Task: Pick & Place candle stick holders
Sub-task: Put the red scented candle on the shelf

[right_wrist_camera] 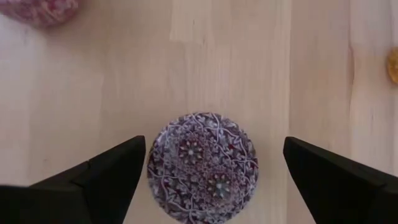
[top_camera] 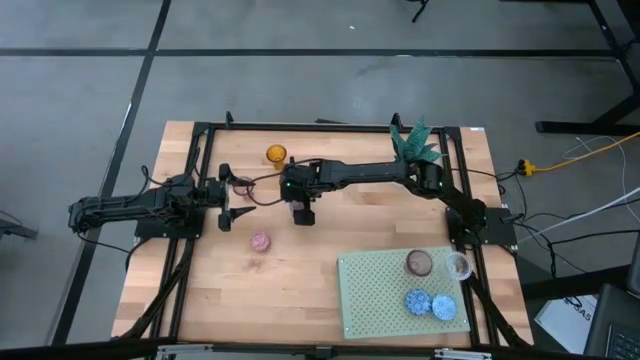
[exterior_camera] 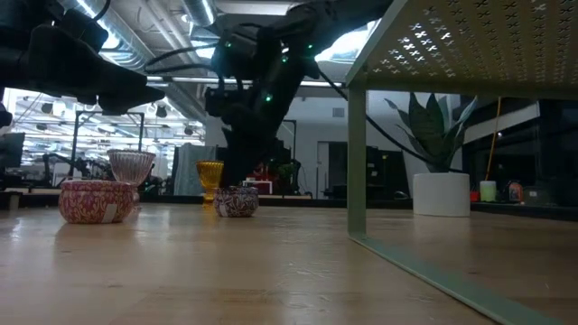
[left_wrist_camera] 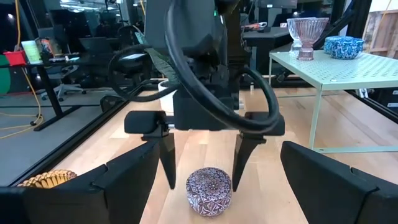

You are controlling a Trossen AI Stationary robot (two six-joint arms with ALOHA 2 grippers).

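A purple patterned round holder [right_wrist_camera: 202, 165] stands on the wooden table, and also shows in the left wrist view [left_wrist_camera: 209, 190] and the low view [exterior_camera: 237, 200]. My right gripper [right_wrist_camera: 215, 142] is open and points straight down over it [top_camera: 301, 213], one finger on either side, just above the table. My left gripper [top_camera: 238, 212] is open and empty, level, a short way to the left, facing the right gripper. A pink holder [top_camera: 260, 241] and an amber one [top_camera: 276, 154] stand alone on the table.
The pale green perforated mat [top_camera: 385, 300], raised on legs, stands at the near right with a brown [top_camera: 419, 262], a clear [top_camera: 458, 266] and two blue holders [top_camera: 430, 304]. The potted plant [top_camera: 418, 143] is at the far right. A clear stemmed glass [exterior_camera: 132, 167] shows behind the pink holder.
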